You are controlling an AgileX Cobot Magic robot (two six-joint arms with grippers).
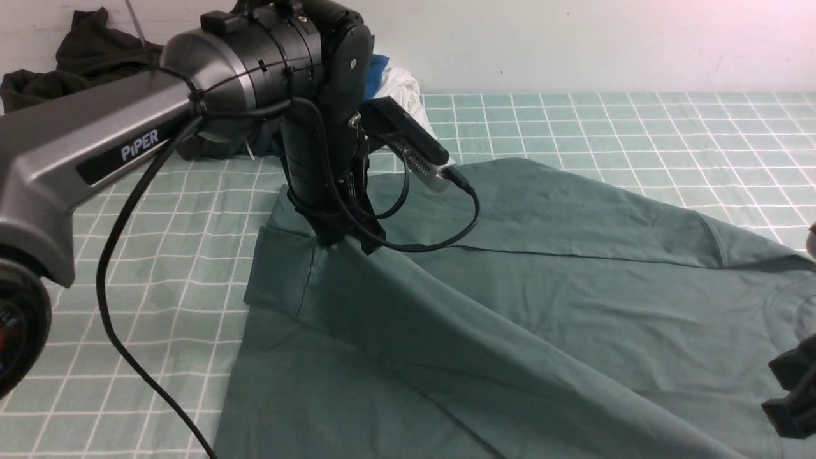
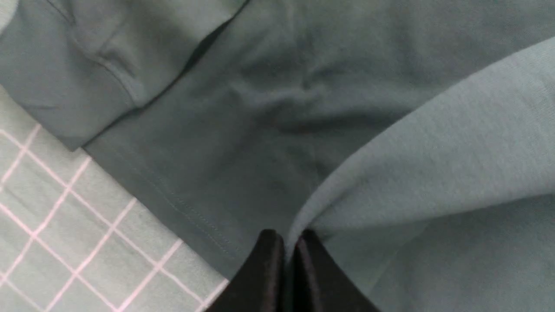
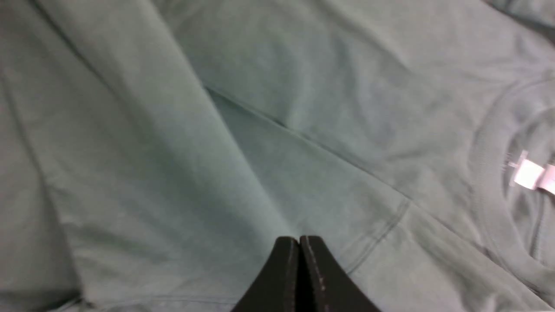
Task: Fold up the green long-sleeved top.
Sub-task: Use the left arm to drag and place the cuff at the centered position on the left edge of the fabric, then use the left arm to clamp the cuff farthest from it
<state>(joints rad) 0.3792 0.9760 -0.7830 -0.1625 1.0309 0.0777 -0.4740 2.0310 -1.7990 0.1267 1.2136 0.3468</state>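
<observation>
The green long-sleeved top (image 1: 542,306) lies spread over the checked table, from the middle to the right edge. My left gripper (image 1: 347,242) points down at its far left part and is shut on a raised fold of the cloth (image 2: 412,143); the left wrist view shows the fold pinched between the jaws of that gripper (image 2: 289,236). A taut ridge runs from there toward the near right. My right gripper (image 1: 794,395) shows partly at the right edge, shut (image 3: 299,238) well above the top (image 3: 173,130) near a shoulder seam. The neck with a white label (image 3: 527,173) lies close by.
A dark olive garment (image 1: 89,57) is heaped at the back left against the wall. Blue and white clothes (image 1: 395,83) lie behind my left arm. The left arm's black cable (image 1: 127,319) hangs over the checked cloth (image 1: 605,127).
</observation>
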